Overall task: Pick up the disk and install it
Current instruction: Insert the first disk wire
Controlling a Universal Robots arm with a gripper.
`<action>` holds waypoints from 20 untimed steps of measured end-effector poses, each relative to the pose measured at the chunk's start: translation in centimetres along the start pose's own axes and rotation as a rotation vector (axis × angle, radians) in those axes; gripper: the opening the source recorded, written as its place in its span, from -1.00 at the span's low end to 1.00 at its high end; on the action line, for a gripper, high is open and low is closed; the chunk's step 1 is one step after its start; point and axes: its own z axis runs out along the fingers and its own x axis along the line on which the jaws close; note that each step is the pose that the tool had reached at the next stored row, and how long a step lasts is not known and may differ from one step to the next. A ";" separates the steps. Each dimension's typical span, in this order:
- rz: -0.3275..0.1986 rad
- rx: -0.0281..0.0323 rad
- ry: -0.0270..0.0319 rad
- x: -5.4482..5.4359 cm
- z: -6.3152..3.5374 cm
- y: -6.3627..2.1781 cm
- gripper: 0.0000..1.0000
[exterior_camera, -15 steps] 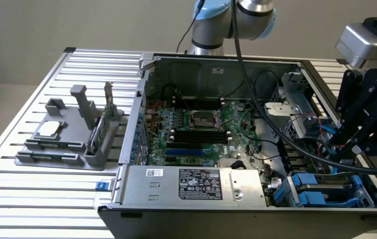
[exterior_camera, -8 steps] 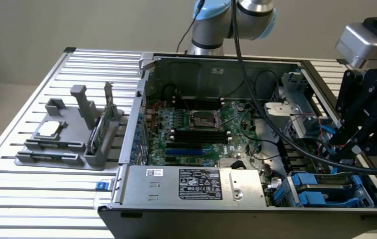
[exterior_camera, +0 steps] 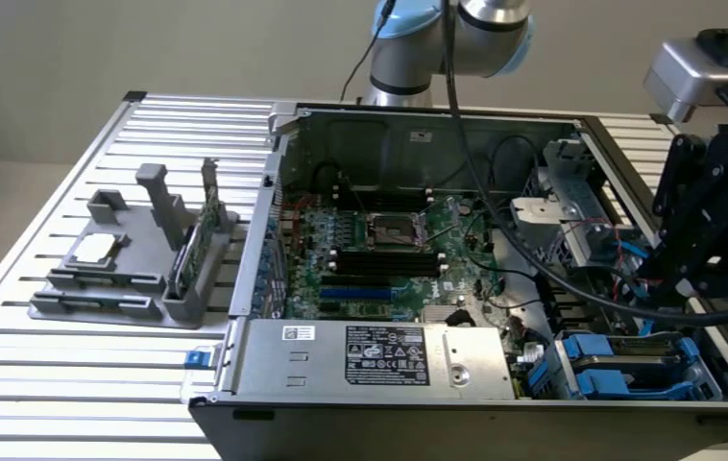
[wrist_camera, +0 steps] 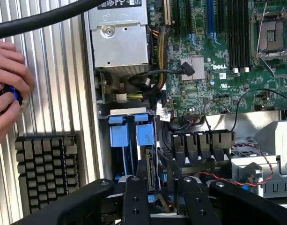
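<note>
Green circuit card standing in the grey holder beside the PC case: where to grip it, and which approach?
Probably best to take the green circuit card by its free upper edge, coming straight down from above. It stands on edge in a slot of the grey holder, and the holder's walls flank its lower part, so the top is the exposed part. Pinch across its two flat faces.

The computer case (exterior_camera: 377,144) is viewed nearly whole from high above its power supply (exterior_camera: 377,357) end in the exterior view and closely downward past the gripper (wrist_camera: 159,192) in the wrist view, power supply and motherboard (wrist_camera: 218,70) being shared.
</note>
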 end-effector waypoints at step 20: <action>0.350 -0.0022 -0.0030 0.0 0.00 0.00 -0.36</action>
